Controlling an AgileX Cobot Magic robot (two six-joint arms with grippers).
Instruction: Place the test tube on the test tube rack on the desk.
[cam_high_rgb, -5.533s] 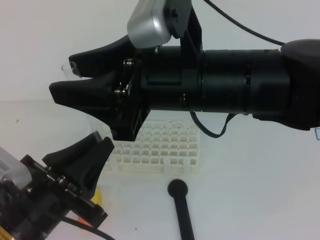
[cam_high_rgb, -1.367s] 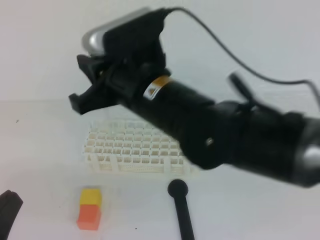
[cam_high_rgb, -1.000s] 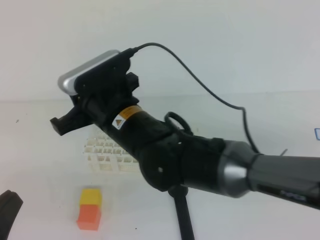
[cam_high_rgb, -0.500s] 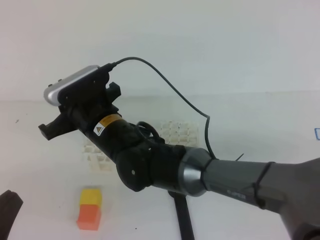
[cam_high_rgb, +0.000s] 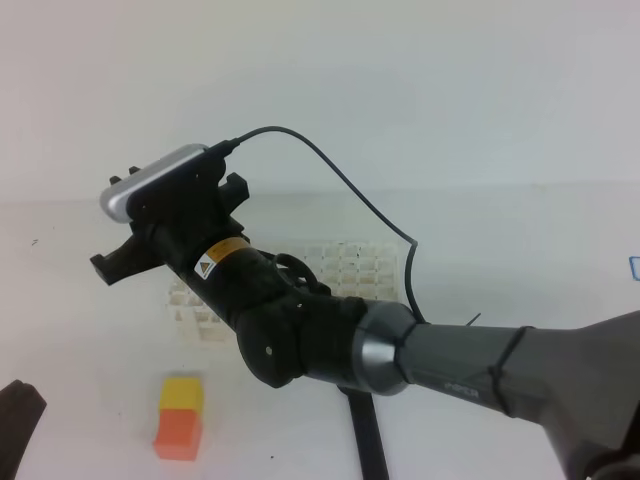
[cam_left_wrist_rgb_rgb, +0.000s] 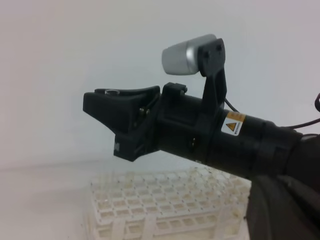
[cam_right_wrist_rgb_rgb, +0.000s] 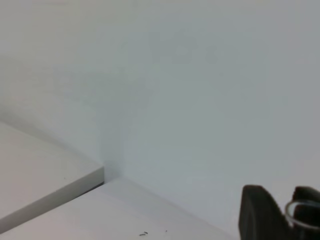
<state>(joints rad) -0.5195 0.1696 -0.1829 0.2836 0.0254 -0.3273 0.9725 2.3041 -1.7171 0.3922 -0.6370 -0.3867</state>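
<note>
The right gripper was observed raised above the test tube rack, its black fingers clamped on the test tube, whose round clear rim was seen between them in the right wrist view. The rack stood on the desk, partly hidden by the right arm. The left gripper was barely visible at the lower left edge of the high view and was closed, holding nothing. A yellow-and-orange block lay nearby.
</note>
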